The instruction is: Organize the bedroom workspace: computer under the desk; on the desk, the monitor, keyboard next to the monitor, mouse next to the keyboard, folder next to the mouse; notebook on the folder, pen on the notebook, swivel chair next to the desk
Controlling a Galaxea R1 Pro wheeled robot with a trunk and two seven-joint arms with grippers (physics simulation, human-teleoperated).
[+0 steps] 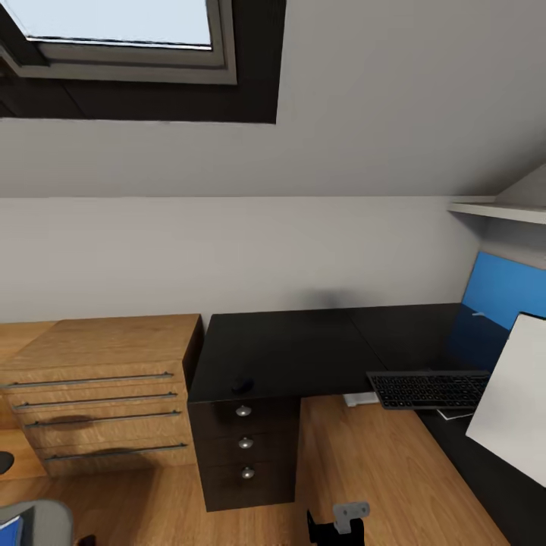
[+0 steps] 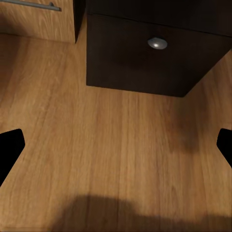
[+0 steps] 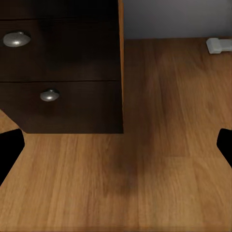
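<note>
The robot faces the dark L-shaped worktop [image 1: 303, 345] from the wooden floor [image 1: 379, 470], with a pale wood dresser [image 1: 98, 394] to its left.

The mouse [image 1: 241, 384] sits at the worktop's front edge, just above the dark drawer unit [image 1: 244, 451]. The keyboard [image 1: 428, 390] lies further right on the worktop, its long axis running left to right, with its near edge overhanging the front. Just right of it stands a tilted white panel [image 1: 512, 398], possibly the monitor's back, though that cannot be confirmed. A blue board [image 1: 504, 292] leans against the wall behind. In the lower left corner of the head view a grey curved shape with a blue patch [image 1: 30, 523] may be the chair and folder, but too little shows to be sure.

The left gripper [image 2: 116, 147] looks down on the floor near the foot of the drawer unit, and its jaws are spread wide with nothing between them. The right gripper [image 3: 116, 147] is likewise released and empty, seeing the drawer unit's side with two knobs and bare floor beyond.

Both arms hang low, well below the worktop. The keyboard and mouse lie ahead and above the jaws. The keyboard is toward the right arm's side, so that arm seems the nearer one for it, while the mouse is roughly central.
</note>
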